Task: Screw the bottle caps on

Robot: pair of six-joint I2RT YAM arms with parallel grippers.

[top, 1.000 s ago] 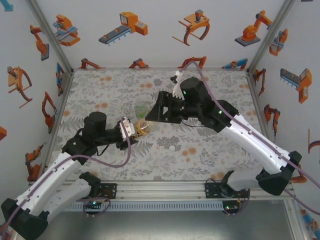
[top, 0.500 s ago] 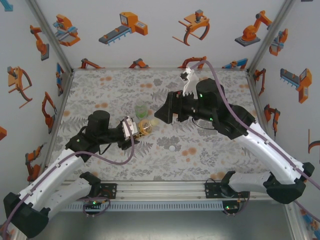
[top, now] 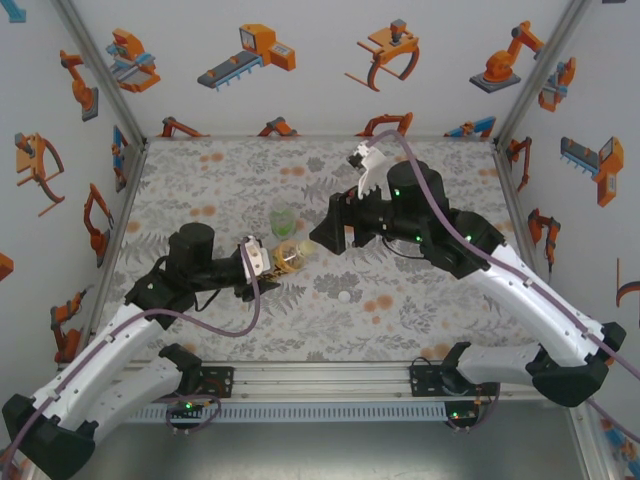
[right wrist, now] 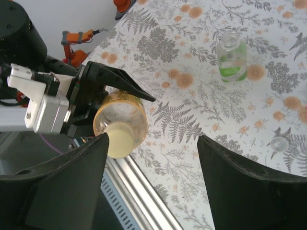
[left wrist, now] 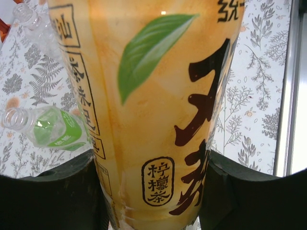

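Table (top: pixel 200 170) with a leaf-and-flower print carries everything here, and the yellow-orange bottle (left wrist: pixel 158 120) serves as the landmark.

Nearest the arm bases, a white cap (top: pixel 345 296) lies loose on the table. It is on the right arm's side of the yellow-orange bottle and well apart from it.

Next comes the bottle itself, lifted off the table in the left gripper (top: pixel 272 262). The jaws pinch its labelled body from both sides, with one dark finger (left wrist: pixel 48 191) pressed against each flank. A pale yellow cap (right wrist: pixel 120 140) sits on the bottle's neck, and that end is turned toward the right arm.

Just beyond the bottle hangs the right gripper (right wrist: pixel 151 182), its jaws spread wide with nothing between them. From the right wrist, the capped end lies off to one side of the gap, beside the edge of one finger rather than centred. I cannot tell whether finger and cap touch.

Farther back, just beyond the yellow-orange bottle, a green-tinted bottle (top: pixel 283 217) stands on the table with its neck uncapped.

Farthest, past the green one, a colourless bottle (left wrist: pixel 26 17) shows an open threaded neck; how it lies is unclear.
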